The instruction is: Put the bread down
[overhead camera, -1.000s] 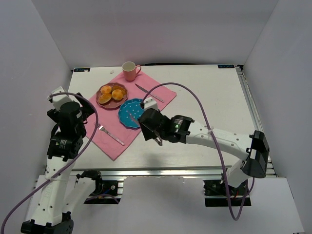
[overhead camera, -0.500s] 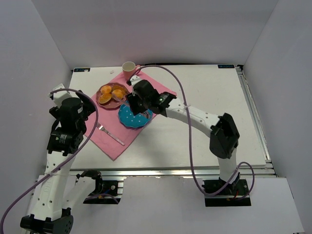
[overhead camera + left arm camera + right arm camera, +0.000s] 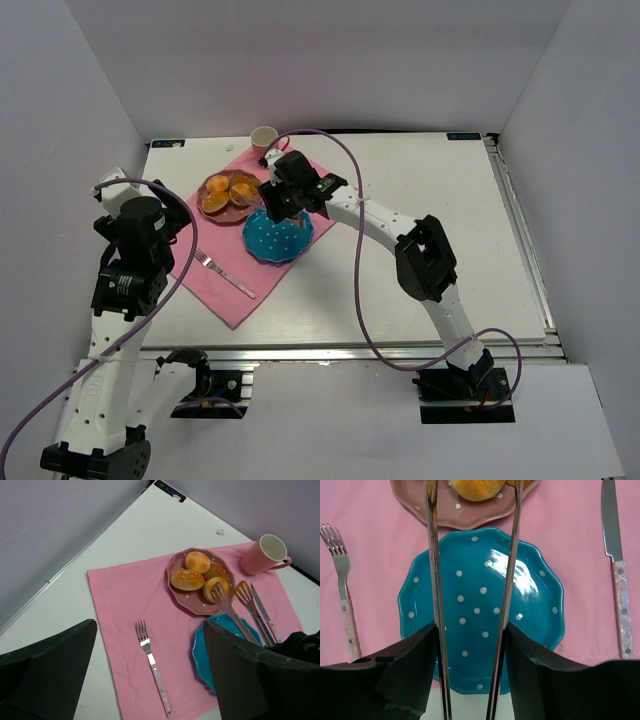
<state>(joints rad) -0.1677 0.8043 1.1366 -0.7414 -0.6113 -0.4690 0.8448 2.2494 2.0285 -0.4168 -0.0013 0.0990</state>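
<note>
Several golden bread rolls [image 3: 187, 579] lie on a pink plate [image 3: 176, 563] at the back of the pink cloth. My right gripper [image 3: 470, 627] hovers over an empty blue dotted plate [image 3: 530, 620] and is shut on metal tongs [image 3: 434, 555]. The tong tips stand apart on either side of the nearest bread roll [image 3: 475, 487] at the pink plate's edge. From above, the right gripper [image 3: 283, 200] sits between the pink plate [image 3: 207, 185] and the blue plate [image 3: 277, 240]. My left gripper [image 3: 150, 625] hangs open above the cloth's left side, holding nothing.
A fork [image 3: 152, 667] lies on the pink cloth [image 3: 120, 595] left of the blue plate. A knife [image 3: 615, 555] lies to its right. A pink mug [image 3: 264, 140] stands on the cloth's back corner. White walls close in the table at the left, back and right.
The right arm has swung from the table's front to the back left, over the blue plate. The tong tips now reach the bread on the pink plate. The left arm barely moved.
</note>
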